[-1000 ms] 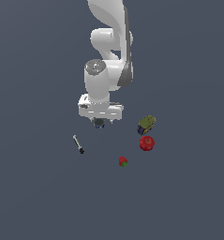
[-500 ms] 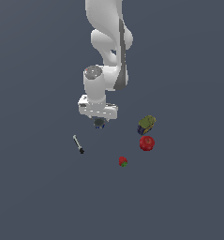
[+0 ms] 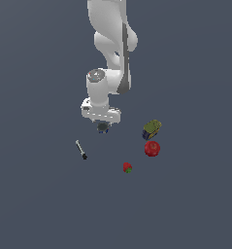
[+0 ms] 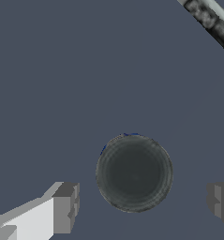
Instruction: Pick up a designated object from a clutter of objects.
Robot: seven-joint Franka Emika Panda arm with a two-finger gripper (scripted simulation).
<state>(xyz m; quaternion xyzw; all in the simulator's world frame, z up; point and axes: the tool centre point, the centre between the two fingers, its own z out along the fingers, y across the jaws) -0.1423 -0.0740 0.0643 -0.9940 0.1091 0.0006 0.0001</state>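
Tool [image 4: 141,200] lower, straddling can [image 4: 134,172]

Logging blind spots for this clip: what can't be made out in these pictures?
- Small dark can: in the exterior view only its dark top and some of its side show, just below the arm's hand; the wrist view shows only its top.
- Tool: the wrist view's edge cuts off both fingers; they stand apart on either side of the can, but contact and height above it are unreadable.
- Yellow-and-blue can: too small to read its label.
- Thin stick: too small to identify.
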